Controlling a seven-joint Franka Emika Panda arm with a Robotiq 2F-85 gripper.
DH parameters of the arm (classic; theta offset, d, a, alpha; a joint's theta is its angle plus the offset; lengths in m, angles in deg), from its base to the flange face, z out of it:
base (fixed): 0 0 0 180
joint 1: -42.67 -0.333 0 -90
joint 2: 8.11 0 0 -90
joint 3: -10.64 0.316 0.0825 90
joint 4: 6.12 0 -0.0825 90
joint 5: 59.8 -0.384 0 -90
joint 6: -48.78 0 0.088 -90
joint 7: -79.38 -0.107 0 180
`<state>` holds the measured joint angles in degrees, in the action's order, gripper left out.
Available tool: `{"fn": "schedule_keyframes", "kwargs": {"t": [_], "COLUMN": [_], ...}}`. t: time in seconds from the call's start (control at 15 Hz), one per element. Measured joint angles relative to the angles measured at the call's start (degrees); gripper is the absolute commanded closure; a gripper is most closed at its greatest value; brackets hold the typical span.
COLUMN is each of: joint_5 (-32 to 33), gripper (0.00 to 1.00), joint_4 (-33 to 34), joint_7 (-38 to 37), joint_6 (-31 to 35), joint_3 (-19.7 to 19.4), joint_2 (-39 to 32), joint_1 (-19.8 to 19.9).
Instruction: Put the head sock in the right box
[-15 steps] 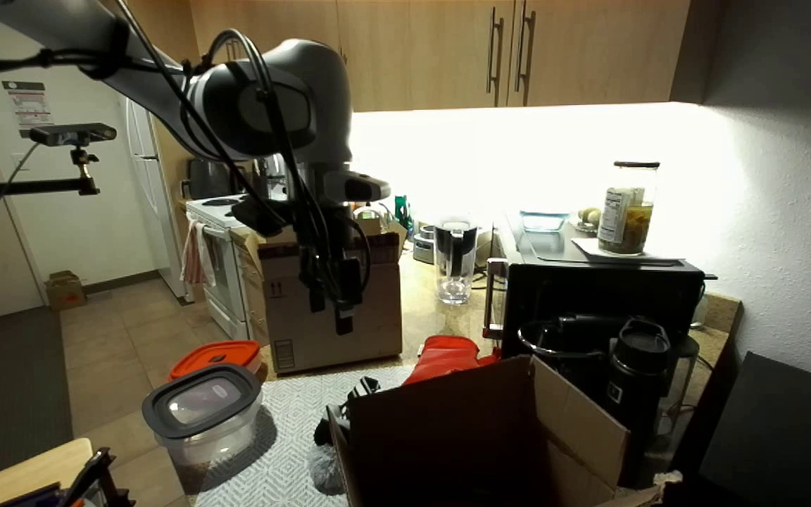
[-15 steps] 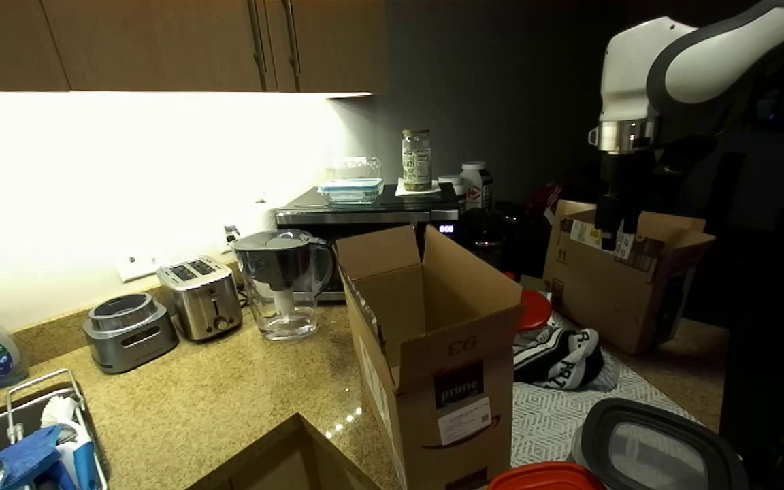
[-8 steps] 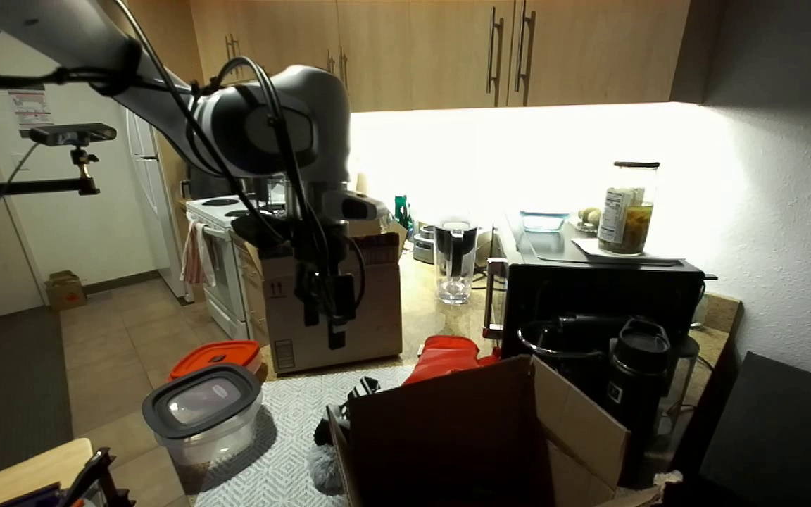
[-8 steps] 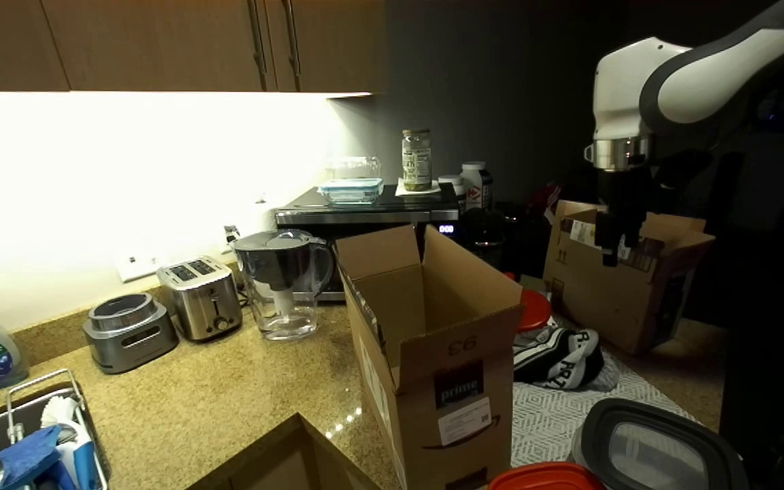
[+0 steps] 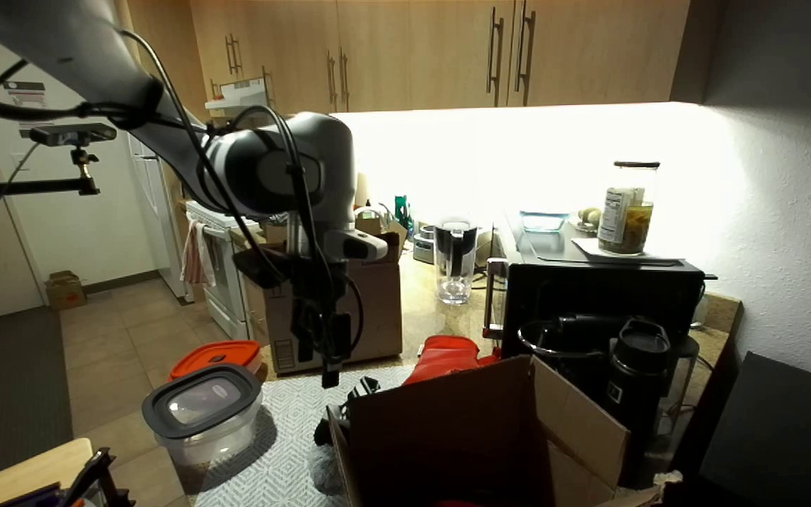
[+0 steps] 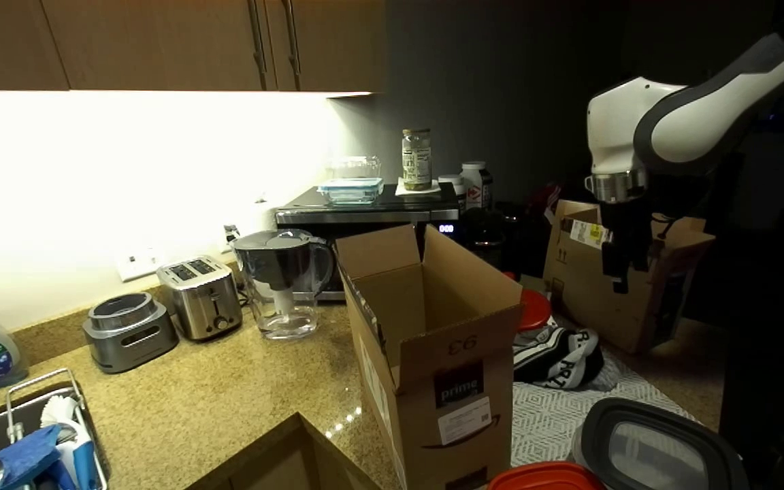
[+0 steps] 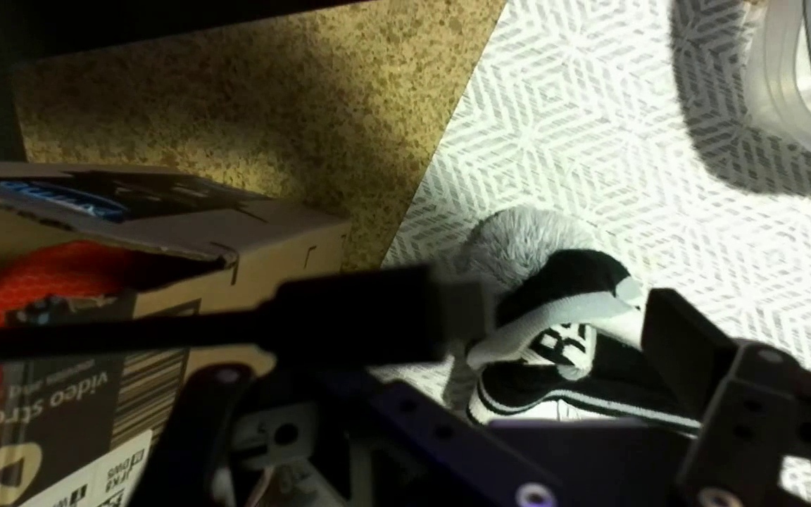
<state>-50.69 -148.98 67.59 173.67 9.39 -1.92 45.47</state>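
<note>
Pale wood wall cabinets [image 5: 434,56] run above a speckled countertop [image 6: 263,374], and the Panda arm [image 6: 698,129] reaches over it, wrist pointing down. Below lies a grey-and-white patterned mat [image 7: 588,141]; a black microwave [image 5: 602,285] stands on the counter near the wall. The right box [image 5: 441,415], open cardboard with a red item [image 7: 53,271] inside, stands well apart from an open Prime-printed box [image 6: 456,429], the mat between the 2. A water-filter pitcher [image 6: 276,272] is near the latter. The Robotiq gripper [image 7: 567,310] hangs above the mat, its 2 fingers [image 7: 686,345] spread wide and holding nothing. A 2-slot toaster [image 6: 205,299] stands near the pitcher. A dark-lidded clear food container [image 5: 201,401] sits just beside a red-lidded container [image 5: 215,354]. The knit pom-pom beanie [image 6: 559,357], black, white and grey, lies crumpled on the mat near the right box, outside it; the wrist view shows it below the gripper, between the fingers. A lidded glass jar [image 5: 627,211] tops the microwave.
</note>
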Motion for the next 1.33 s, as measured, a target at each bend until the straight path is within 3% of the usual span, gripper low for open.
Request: {"fn": "schedule_keyframes", "kwargs": {"t": [0.33,0.93,1.33], "joint_5": [0.28,8.26,11.83], "gripper": [0.0,0.0,0.0], "joint_4": [-0.17,-0.16,0.53], "joint_7": [0.0,-0.19,-7.29], "joint_6": [-0.03,2.62,6.77], "joint_3": [-0.17,2.26,2.57], "joint_2": [-2.79,-4.58,-8.35], "joint_1": [-0.07,-3.2,-4.22]}}
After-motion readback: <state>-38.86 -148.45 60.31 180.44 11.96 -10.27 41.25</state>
